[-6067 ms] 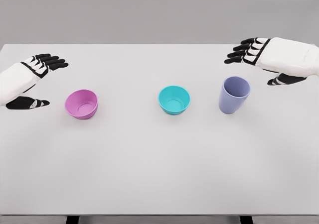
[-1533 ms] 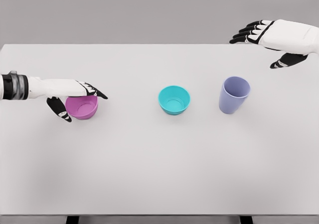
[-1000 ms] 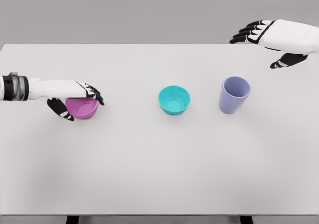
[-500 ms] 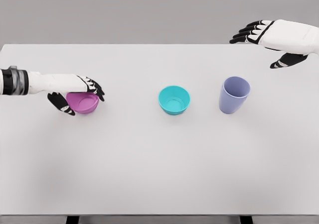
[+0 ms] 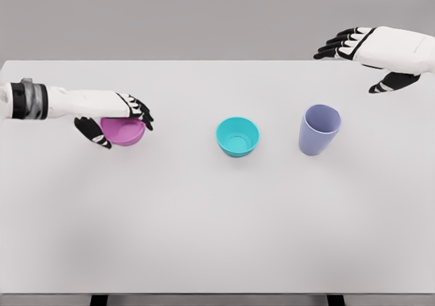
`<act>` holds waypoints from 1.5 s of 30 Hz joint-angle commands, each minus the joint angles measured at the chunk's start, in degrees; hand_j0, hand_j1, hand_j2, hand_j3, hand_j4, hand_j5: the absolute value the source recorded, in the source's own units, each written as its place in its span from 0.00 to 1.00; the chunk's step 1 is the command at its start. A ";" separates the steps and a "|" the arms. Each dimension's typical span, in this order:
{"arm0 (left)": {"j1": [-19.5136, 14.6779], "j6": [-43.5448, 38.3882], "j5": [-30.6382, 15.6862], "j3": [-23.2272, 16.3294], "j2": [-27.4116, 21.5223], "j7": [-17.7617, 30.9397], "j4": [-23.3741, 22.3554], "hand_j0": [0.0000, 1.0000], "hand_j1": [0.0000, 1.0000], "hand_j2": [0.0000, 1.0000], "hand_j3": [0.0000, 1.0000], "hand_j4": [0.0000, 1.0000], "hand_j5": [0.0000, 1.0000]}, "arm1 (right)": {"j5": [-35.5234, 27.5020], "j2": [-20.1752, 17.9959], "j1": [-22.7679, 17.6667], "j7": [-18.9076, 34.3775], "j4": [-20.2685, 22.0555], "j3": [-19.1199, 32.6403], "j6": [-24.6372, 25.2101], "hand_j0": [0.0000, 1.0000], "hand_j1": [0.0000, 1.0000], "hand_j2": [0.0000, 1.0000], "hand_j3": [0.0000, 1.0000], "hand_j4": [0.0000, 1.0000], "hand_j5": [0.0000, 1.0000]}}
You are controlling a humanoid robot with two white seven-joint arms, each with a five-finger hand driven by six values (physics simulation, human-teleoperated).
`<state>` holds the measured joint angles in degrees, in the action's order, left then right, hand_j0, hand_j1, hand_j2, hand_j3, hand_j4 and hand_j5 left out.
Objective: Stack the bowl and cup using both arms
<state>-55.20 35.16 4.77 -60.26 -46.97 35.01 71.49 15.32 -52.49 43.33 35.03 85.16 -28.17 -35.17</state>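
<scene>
My left hand point(image 5: 117, 119) comes in from the left edge and is shut on the pink bowl point(image 5: 124, 131), fingers over its far rim and thumb under its near side. The bowl hangs a little above the white table point(image 5: 217, 211), left of the middle. A teal bowl point(image 5: 238, 136) stands upright at the table's centre. To its right stands a lavender cup point(image 5: 319, 129), upright and empty. My right hand point(image 5: 367, 54) hovers open above the far right corner, well behind the cup.
My left hand reached in, closed around the pink bowl, lifted it and carried it slightly right and away. The right hand rose and has held still since.
</scene>
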 commanded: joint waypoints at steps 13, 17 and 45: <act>-1.41 -0.16 0.06 -0.03 3.11 -0.01 0.15 0.79 0.79 0.79 0.79 0.79 0.79 | -0.29 -1.03 0.00 -0.03 -0.08 0.22 0.17 1.00 1.00 1.00 1.00 1.00 1.00; -1.85 -0.16 0.85 -0.03 4.69 -0.01 0.15 0.79 0.79 0.79 0.79 0.79 0.79 | -0.29 -3.14 0.00 -0.03 0.00 0.22 0.17 1.00 1.00 1.00 1.00 1.00 1.00; -5.01 -0.16 4.46 -0.03 12.78 -0.01 -0.12 0.79 0.79 0.79 0.79 0.79 0.79 | 2.08 -7.01 0.53 -0.03 5.10 -6.81 0.17 1.00 1.00 1.00 1.00 1.00 1.00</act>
<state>-60.29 35.17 9.32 -60.36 -34.66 35.01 71.31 17.63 -59.25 43.94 35.03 89.85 -34.47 -35.15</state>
